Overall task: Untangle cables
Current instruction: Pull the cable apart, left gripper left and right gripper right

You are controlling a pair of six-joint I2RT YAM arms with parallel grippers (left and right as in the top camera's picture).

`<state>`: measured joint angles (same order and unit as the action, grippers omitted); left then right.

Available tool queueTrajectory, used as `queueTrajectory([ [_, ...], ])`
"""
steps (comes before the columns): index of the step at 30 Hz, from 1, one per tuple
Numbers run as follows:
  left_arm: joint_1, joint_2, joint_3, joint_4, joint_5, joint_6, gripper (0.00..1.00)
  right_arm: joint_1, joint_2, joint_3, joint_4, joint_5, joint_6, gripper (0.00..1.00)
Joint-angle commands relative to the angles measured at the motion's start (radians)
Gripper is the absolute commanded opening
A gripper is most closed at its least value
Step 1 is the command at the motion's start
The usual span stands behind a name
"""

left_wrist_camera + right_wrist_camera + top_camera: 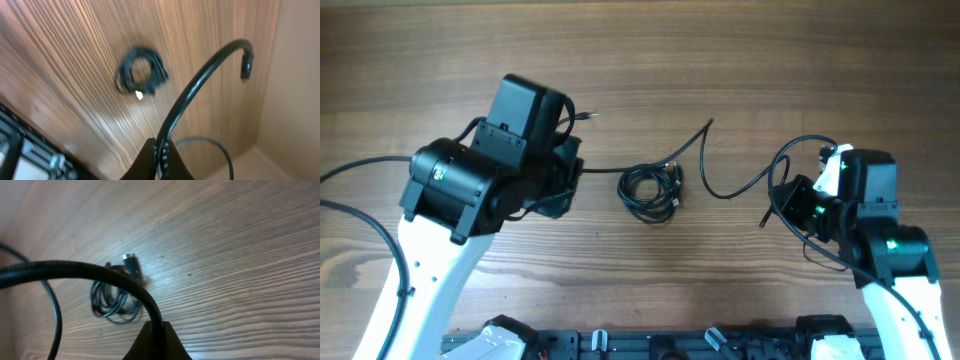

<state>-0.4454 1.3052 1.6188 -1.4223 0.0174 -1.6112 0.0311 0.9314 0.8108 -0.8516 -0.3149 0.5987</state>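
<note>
Overhead: left end effector (161, 149) and right end effector (156, 328) each clamp one cable (200, 80); one coil (650, 190) between.

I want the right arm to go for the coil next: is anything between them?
Nothing foreign. Bare table separates the right gripper from the coil. Only the cable that the gripper itself is shut on curves through that gap.

Coiled cables (651, 191) obstruct centre; tabletop (740, 50) open beyond, toward far edge.
</note>
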Motion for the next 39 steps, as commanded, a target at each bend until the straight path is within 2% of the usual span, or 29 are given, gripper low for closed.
queueTrajectory([
  [1, 0.007, 0.000, 0.012, -0.065, -0.336, 0.006, 0.04, -0.002, 0.048, 0.012, 0.002, 0.057, 0.010, 0.04],
  [5, 0.007, 0.000, 0.012, -0.128, -0.519, 0.006, 0.04, -0.002, 0.125, 0.012, -0.003, 0.057, 0.003, 0.04],
  [12, 0.048, 0.004, 0.012, -0.221, -0.690, -0.024, 0.04, -0.003, 0.158, 0.012, -0.008, 0.113, 0.005, 0.04],
  [23, 0.320, 0.004, 0.012, -0.258, -0.693, 0.010, 0.04, -0.003, 0.158, 0.012, 0.007, 0.274, 0.003, 0.04],
  [28, 0.430, 0.006, 0.010, -0.262, -0.704, 0.023, 0.04, -0.002, 0.158, 0.012, 0.005, 0.282, -0.023, 0.04],
  [39, 0.505, 0.022, 0.010, -0.262, -0.704, 0.060, 0.04, -0.002, 0.158, 0.012, 0.011, 0.205, -0.023, 0.04],
])
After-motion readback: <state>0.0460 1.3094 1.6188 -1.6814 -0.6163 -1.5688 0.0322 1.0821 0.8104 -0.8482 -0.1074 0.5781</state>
